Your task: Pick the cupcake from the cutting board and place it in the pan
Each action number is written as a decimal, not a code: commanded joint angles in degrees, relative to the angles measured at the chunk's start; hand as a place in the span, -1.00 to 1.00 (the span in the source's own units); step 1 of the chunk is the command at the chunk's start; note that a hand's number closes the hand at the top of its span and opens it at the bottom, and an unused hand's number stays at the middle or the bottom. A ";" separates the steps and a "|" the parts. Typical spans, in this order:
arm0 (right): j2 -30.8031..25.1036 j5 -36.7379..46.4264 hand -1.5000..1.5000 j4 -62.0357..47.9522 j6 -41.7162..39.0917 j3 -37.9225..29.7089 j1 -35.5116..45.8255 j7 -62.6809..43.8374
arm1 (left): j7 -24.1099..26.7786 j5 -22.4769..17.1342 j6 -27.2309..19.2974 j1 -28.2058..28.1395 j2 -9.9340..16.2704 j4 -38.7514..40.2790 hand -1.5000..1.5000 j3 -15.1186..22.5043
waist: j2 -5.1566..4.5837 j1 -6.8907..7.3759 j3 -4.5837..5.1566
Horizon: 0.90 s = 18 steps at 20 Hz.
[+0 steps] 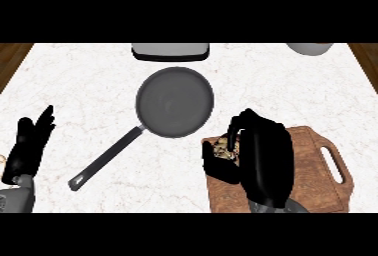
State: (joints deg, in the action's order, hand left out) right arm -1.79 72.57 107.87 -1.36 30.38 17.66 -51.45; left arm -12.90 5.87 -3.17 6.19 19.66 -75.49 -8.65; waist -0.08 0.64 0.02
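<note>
A brown wooden cutting board [321, 175] lies at the lower right of the marble counter. My right hand [262, 155] is over its left part, fingers and thumb curled round the cupcake [221, 150], of which only a speckled tan bit shows between them. A dark grey pan [174, 101] sits in the middle of the counter, its handle [105, 163] running down to the lower left. The pan holds nothing. My left hand [28, 145] rests open at the left edge, fingers up.
A grey and black appliance [170, 51] stands at the back edge behind the pan. A white bowl [308, 47] shows partly at the back right. Dark wood borders the counter at both upper corners.
</note>
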 commanded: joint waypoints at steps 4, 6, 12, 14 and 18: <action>1.75 -11.76 1.00 -21.34 12.37 -6.02 17.00 -1.23 | 1.18 1.33 -0.58 0.32 -1.51 0.38 0.00 0.97 | -0.26 1.08 -0.02; 1.76 -13.47 1.00 -29.07 19.40 -6.21 18.57 1.08 | 0.65 1.02 -0.36 5.62 -1.07 5.22 0.00 -0.01 | -0.50 0.80 -0.01; 1.78 -22.65 1.00 -49.72 28.78 -6.80 28.98 4.07 | 1.01 1.45 0.68 4.65 -1.31 4.23 0.00 0.77 | -0.56 1.56 -0.01; 1.79 -26.33 1.00 -56.44 31.54 -7.12 33.44 5.33 | -0.24 1.47 -0.11 3.82 -2.18 0.69 0.00 1.33 | -0.76 2.99 -0.04; 1.79 -33.20 1.00 -67.17 34.94 -9.48 38.41 12.24 | -2.79 1.66 0.82 3.10 -1.42 -1.62 0.00 1.72 | -0.83 3.50 -0.07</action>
State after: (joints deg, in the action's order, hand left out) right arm -0.04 45.24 50.92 29.68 21.70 50.04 -42.24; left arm -14.17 7.15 -2.52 10.26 18.52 -74.50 -7.75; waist -0.84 3.18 -0.04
